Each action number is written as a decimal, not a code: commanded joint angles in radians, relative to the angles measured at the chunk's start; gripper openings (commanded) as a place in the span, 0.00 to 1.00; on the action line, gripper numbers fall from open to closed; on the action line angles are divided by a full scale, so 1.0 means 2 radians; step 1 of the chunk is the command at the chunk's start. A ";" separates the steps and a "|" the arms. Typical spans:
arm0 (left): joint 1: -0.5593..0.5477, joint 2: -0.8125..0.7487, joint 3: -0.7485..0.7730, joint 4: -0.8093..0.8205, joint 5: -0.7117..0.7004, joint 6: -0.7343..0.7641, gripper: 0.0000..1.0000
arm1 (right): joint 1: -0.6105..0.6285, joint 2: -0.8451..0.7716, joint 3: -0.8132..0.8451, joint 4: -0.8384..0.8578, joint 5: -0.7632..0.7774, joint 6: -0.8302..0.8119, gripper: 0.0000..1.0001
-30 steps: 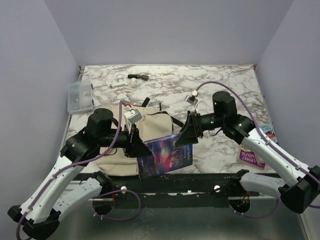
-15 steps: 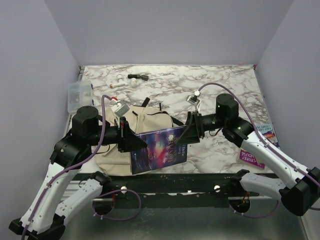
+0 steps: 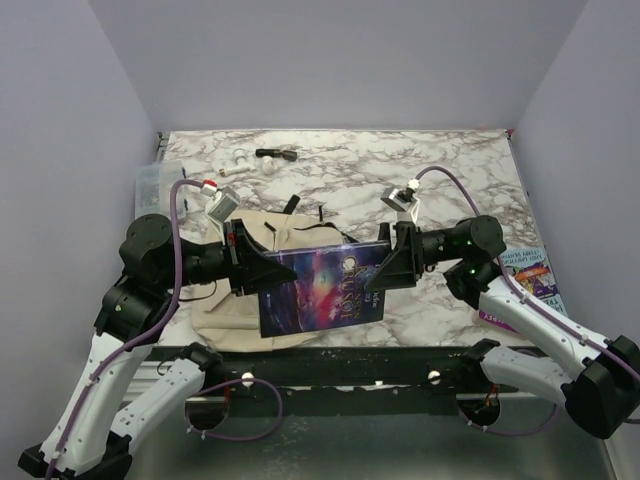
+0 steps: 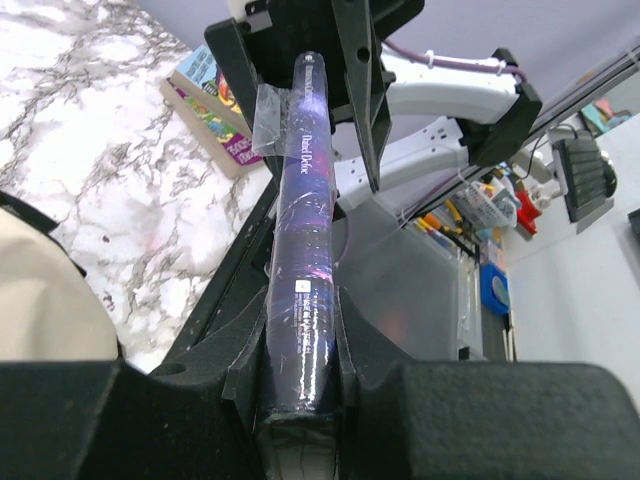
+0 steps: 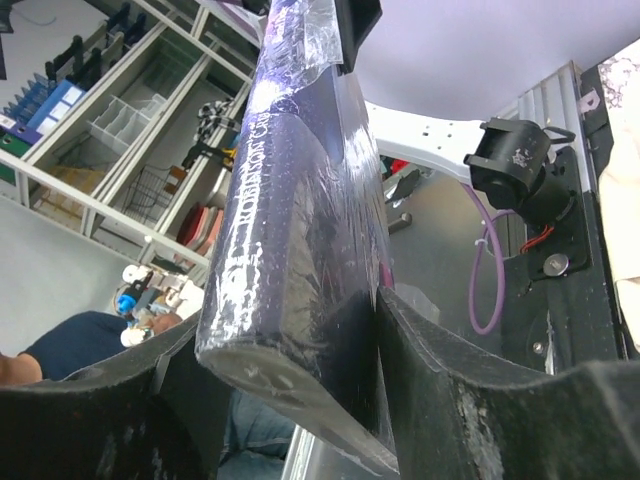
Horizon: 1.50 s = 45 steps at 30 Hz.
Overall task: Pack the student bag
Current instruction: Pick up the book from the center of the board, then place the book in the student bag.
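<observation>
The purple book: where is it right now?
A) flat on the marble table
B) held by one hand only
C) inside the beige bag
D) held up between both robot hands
D: the purple book is up over the beige bag, the left hand gripping one edge and the right hand the other.

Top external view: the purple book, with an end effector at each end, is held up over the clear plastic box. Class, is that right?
No. The purple book is held up over the beige backpack, not the clear plastic box, which sits by the left wall. The top external view shows this. The left end effector and right end effector are indeed at its ends.
</observation>
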 commanded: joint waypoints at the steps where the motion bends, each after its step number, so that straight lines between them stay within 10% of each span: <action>1: 0.006 0.012 0.012 0.116 -0.016 -0.056 0.00 | 0.003 -0.010 -0.010 0.050 -0.022 0.032 0.57; 6: 0.006 0.014 0.008 0.125 -0.040 -0.063 0.00 | 0.003 -0.017 -0.013 0.030 -0.014 0.021 0.35; 9: 0.006 0.010 0.006 0.116 -0.059 -0.059 0.00 | 0.003 -0.028 0.001 -0.070 0.011 -0.039 0.01; 13: 0.008 0.011 0.021 0.027 -0.141 -0.036 0.03 | -0.002 -0.038 0.031 -0.205 0.083 -0.109 0.01; 17: 0.009 0.012 0.025 -0.085 -0.280 -0.033 0.85 | -0.038 -0.038 0.033 -0.243 0.118 -0.091 0.01; 19: 0.010 0.007 0.021 -0.118 -0.342 -0.040 0.98 | -0.078 -0.044 0.021 -0.244 0.121 -0.072 0.01; 24: 0.011 0.020 0.018 -0.183 -0.428 -0.058 0.98 | -0.196 -0.035 0.009 -0.304 0.099 -0.059 0.01; 29: 0.001 0.054 -0.036 -0.146 -0.342 -0.086 0.98 | -0.259 -0.028 0.055 -0.469 0.148 -0.164 0.01; 34: -0.125 0.118 -0.082 -0.091 -0.409 -0.131 0.98 | -0.264 -0.004 0.164 -0.671 0.318 -0.315 0.01; 45: -0.281 0.390 0.055 -0.117 -0.545 -0.100 0.87 | -0.264 -0.055 0.203 -0.739 0.429 -0.384 0.01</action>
